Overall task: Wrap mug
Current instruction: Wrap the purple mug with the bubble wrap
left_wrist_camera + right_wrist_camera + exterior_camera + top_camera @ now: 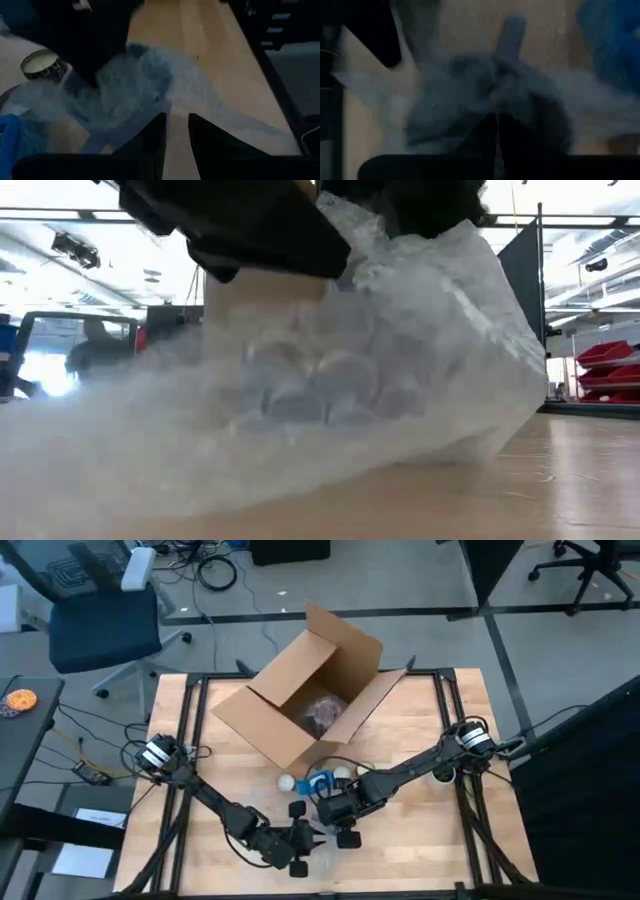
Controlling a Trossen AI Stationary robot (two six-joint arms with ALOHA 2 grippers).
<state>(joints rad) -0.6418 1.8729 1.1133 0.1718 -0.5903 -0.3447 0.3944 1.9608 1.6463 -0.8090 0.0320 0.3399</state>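
**Two grippers working one sheet of bubble wrap at the table's near edge**

One sheet of bubble wrap [330, 390] is filling the low view, draped over a pale upright shape that may be the mug; the wrap hides it too well to be sure. Dark gripper parts are pressing down onto the wrap from above.

The left gripper [298, 848] is sitting at the near edge of the table [420, 850]. In its wrist view the two fingers [150, 135] are standing a narrow gap apart, with the wrap's edge lying across that gap; whether they are pinching it cannot be told. Just ahead of this gripper, one small round tin [42, 64] with a pale inside is resting beside the crumpled wrap.

The right gripper [343, 820] is sitting just beyond the left one, nearly touching it. Its fingers [487, 132] are appearing pressed almost together into the bunched wrap, though the grasp is too blurred to confirm.

Just beyond the right gripper, one blue object [322, 782] is lying among a few small pale round things. Farther off, one open cardboard box [310, 690] is standing with something crinkled and pinkish inside.
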